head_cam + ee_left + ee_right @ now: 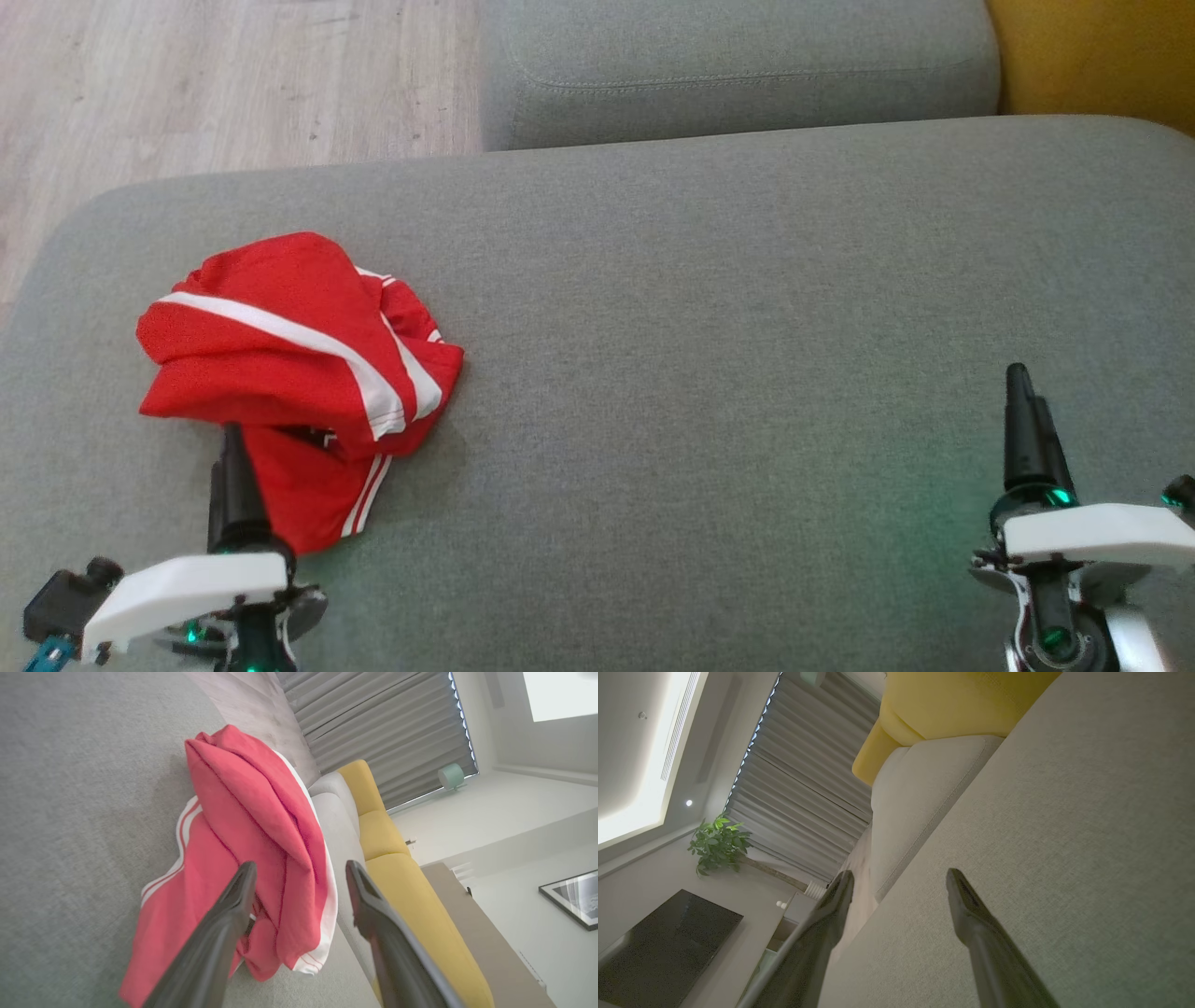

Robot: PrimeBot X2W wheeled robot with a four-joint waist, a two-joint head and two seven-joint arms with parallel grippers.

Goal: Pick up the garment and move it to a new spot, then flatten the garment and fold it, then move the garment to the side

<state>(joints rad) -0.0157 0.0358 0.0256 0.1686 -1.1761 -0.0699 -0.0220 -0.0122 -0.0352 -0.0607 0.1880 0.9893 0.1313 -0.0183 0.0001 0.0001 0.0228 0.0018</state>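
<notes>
A red garment (289, 373) with white stripes lies crumpled in a heap on the left part of a grey sofa cushion (709, 308). My left gripper (233, 448) stands open at the garment's near edge, its fingers pointing at the heap. In the left wrist view the garment (252, 858) fills the space ahead, and the open gripper (299, 872) has one finger (233, 905) lying over the cloth with nothing clamped. My right gripper (1027, 411) hovers open over bare cushion at the lower right; in the right wrist view its gripper (900, 879) holds nothing.
A second grey cushion (738, 65) lies behind the first one. A yellow cushion (1092, 56) shows at the top right. Wooden floor (224, 84) lies beyond the sofa's left and far edge. Grey cushion stretches from the garment across to the right gripper.
</notes>
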